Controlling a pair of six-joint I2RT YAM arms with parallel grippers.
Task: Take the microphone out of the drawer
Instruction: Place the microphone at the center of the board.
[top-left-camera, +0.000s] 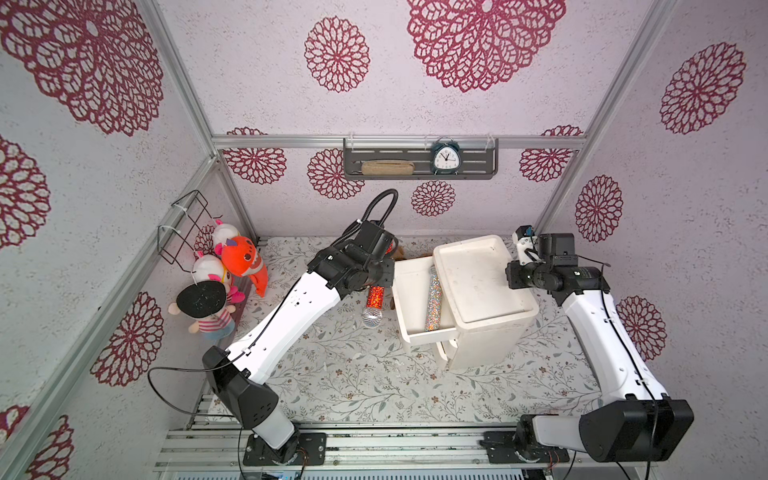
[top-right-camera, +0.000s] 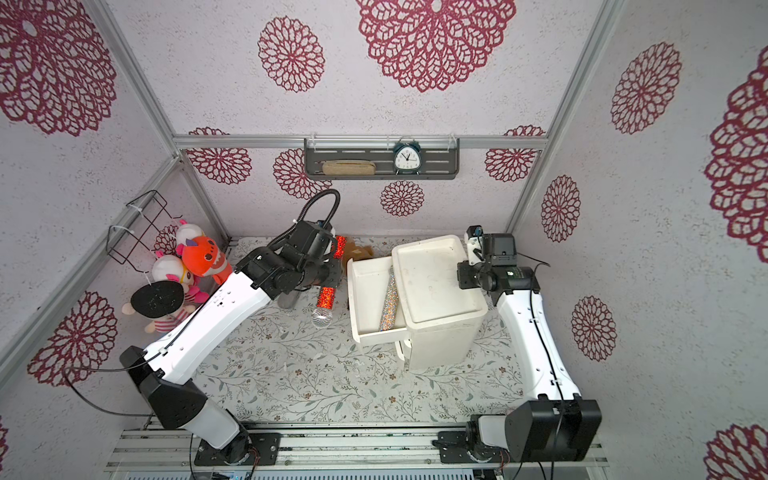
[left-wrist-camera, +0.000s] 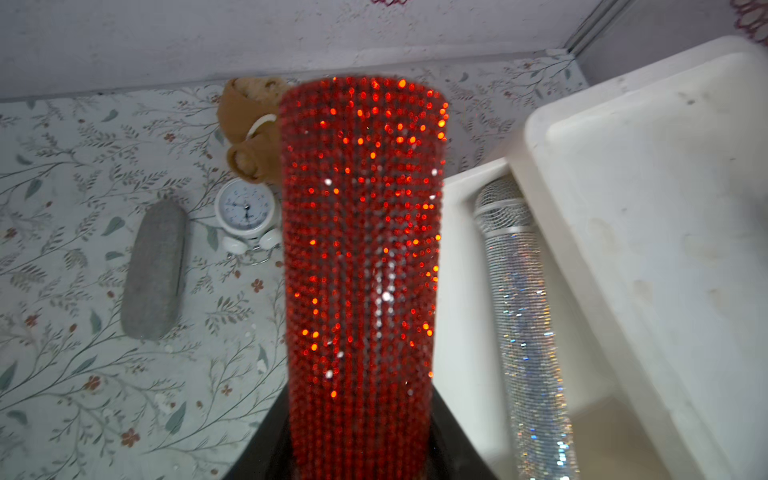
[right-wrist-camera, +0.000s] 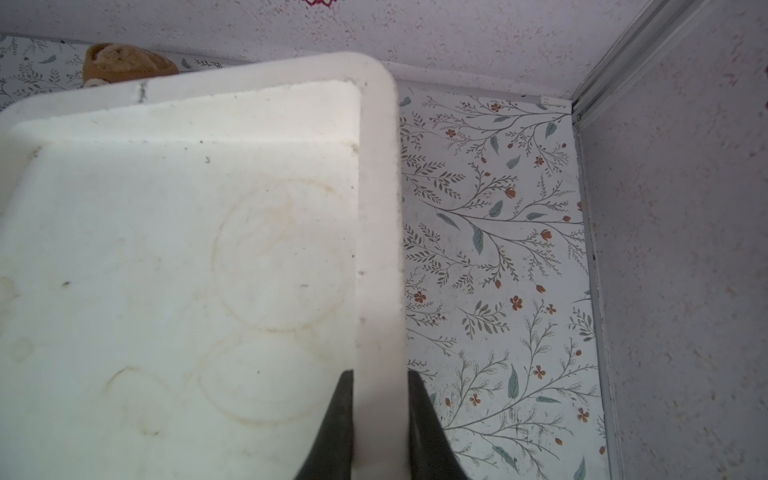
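Out of the drawer already: the red microphone, held in the air just beside the drawer, on the side away from the cabinet, over the floral table cover. Long cylindrical handle, closely studded all round with red rhinestones in neat rows, glittering orange where lit. Round silver mesh head at the end toward the robot's bases, flat tail end toward the back wall. Clamped about mid-handle by the left gripper, jaws partly spread to the handle's width, a dark finger on either side in the left wrist view.

Inside the drawer, a second microphone. Same shape, silver rhinestones with many-coloured sparkle, ribbed mesh head toward the back wall, lying flat along the drawer floor close to the cabinet. Drawer of smooth off-white plastic, shallow, pulled well out of the cabinet, a boxy white unit with rounded corners and a raised rim round a scuffed, ring-stained top.

Right gripper pinched tight on that raised rim at the cabinet's right edge, one dark finger inside the rim, one outside.

On the table beyond the red microphone, in the left wrist view: a brown plush toy, a small round white alarm clock, a grey, felt-like oblong pouch.
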